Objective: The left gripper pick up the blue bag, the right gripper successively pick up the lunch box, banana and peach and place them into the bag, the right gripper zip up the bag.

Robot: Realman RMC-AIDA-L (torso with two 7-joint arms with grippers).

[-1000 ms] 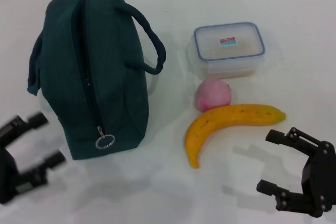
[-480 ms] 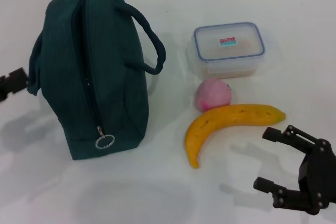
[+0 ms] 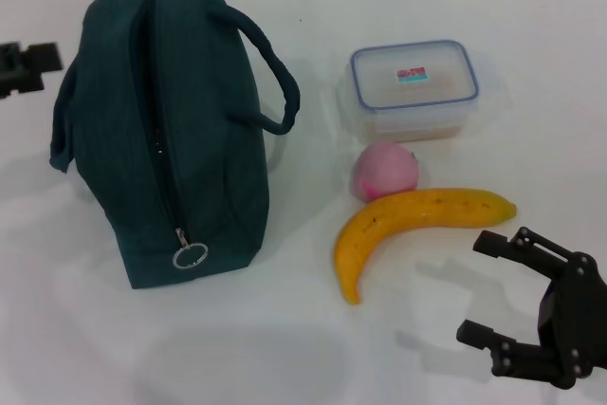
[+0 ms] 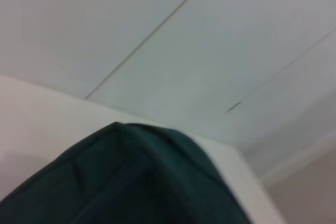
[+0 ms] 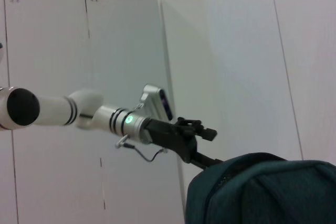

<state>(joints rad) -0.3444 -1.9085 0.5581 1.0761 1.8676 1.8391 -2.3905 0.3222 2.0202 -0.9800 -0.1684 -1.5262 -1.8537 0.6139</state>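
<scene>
The blue bag (image 3: 180,130) lies on the white table with its zipper open and the ring pull (image 3: 190,256) at the near end. It also fills the lower part of the left wrist view (image 4: 136,182). My left gripper (image 3: 27,65) is at the left edge, beside the bag's far end and apart from it. In the right wrist view its fingers (image 5: 203,132) stand spread, open. The lunch box (image 3: 413,87), the peach (image 3: 386,171) and the banana (image 3: 417,220) sit to the right of the bag. My right gripper (image 3: 474,289) hovers open near the banana's right end, holding nothing.
The bag's right loop handle arches toward the lunch box. The peach touches the banana. A white wall (image 5: 131,51) with panel seams stands behind the table (image 3: 285,348).
My left gripper has travelled from the near left corner to the far left, beside the bag's back end. The right gripper has hardly moved.
</scene>
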